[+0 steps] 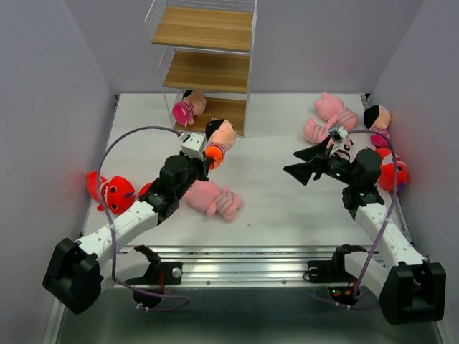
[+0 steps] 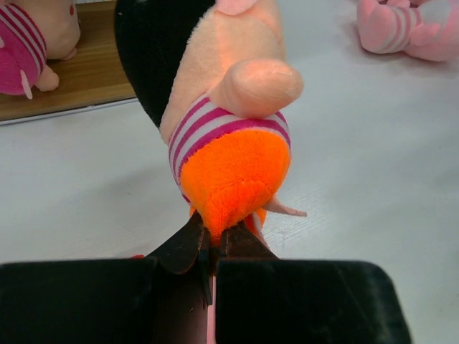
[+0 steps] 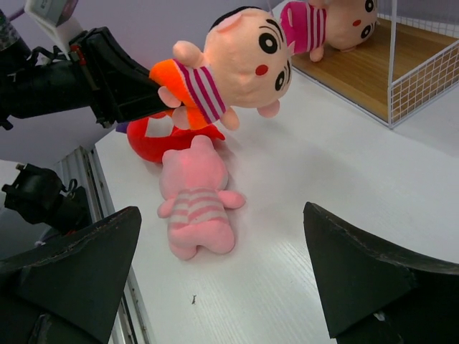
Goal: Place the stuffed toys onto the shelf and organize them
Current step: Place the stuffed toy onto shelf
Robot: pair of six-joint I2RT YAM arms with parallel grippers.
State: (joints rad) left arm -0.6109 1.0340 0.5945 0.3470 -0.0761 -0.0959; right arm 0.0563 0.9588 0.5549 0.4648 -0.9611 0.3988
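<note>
My left gripper (image 1: 206, 156) (image 2: 214, 240) is shut on the orange bottom of a dark-haired doll (image 1: 220, 136) (image 2: 229, 122) (image 3: 244, 64), holding it above the table in front of the shelf (image 1: 208, 72). Another doll (image 1: 188, 107) (image 2: 29, 43) (image 3: 330, 21) lies on the shelf's lowest board (image 3: 373, 64). A pink animal (image 1: 214, 198) (image 3: 193, 201) lies face down below the left arm, with a red shark (image 1: 111, 190) (image 3: 168, 140) beyond it. My right gripper (image 1: 303, 163) (image 3: 222, 272) is open wide and holds nothing.
At the right of the table lie pink animals (image 1: 330, 118) (image 2: 401, 29), a third doll (image 1: 376, 118) and a red shark (image 1: 393, 172), behind my right arm. The shelf's two upper boards (image 1: 203, 29) are bare. Grey walls close in both sides.
</note>
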